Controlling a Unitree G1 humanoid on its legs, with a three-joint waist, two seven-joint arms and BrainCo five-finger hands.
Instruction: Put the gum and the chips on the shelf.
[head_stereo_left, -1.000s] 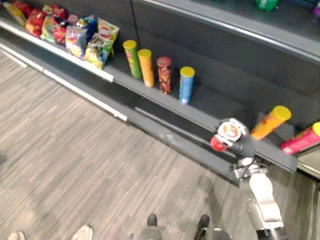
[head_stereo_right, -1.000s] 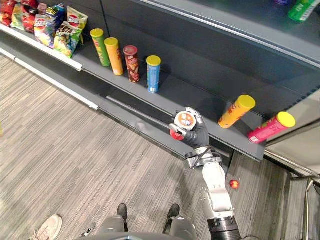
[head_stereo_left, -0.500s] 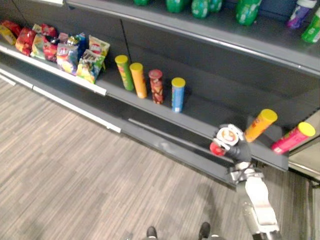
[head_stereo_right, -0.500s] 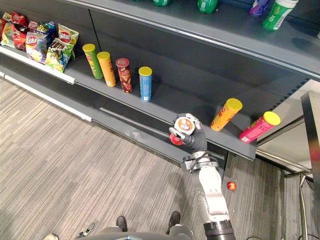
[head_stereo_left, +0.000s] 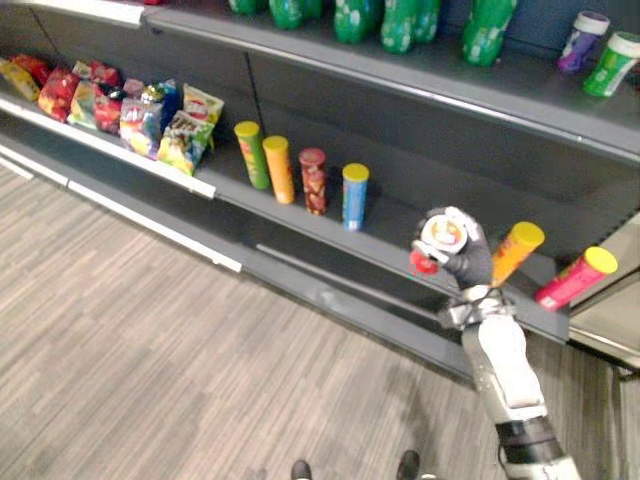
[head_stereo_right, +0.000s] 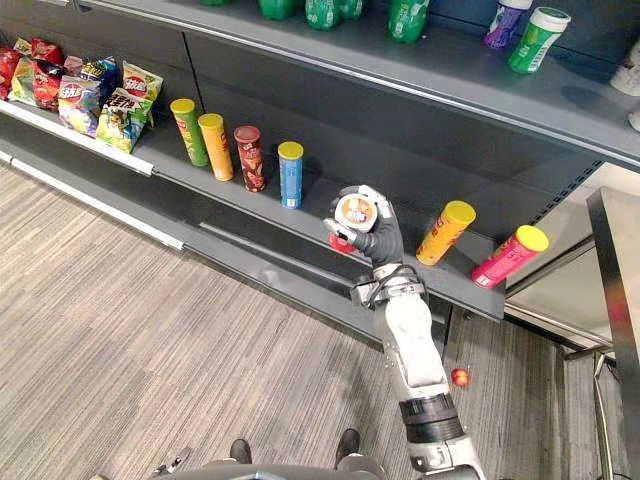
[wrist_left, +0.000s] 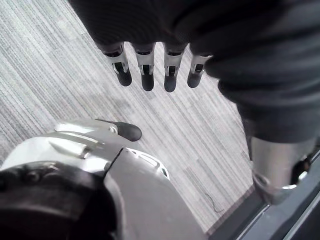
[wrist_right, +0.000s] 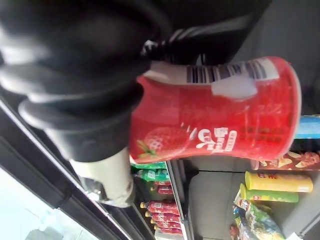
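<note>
**Item:** my right robot hand (head_stereo_right: 374, 238), raised in front of the shelf (head_stereo_right: 312, 205), fingers and thumb wrapped round the gum tub (head_stereo_right: 353, 213).

**Tub:** red with a white lid and a strawberry print. The lid is turned up toward my head and the base points down and away at the shelf board. Its long axis is near upright, a little tilted.

**Bearing:** a bare stretch of board lies just beyond and below the tub, between the blue can (head_stereo_right: 290, 174) and the leaning orange can (head_stereo_right: 445, 232). I judge a short reach forward and a lowering, base first, would seat it.

**Further right:** pink can (head_stereo_right: 509, 256), also leaning.

**Further left:** three more upright cans (head_stereo_right: 214, 146), then chip bags (head_stereo_right: 100, 95). Which can is the task's chips, I cannot tell.

**Left robot hand** (wrist_left: 150, 70): down over the floor, fingers straight, empty. The right one is the nearer.
</note>
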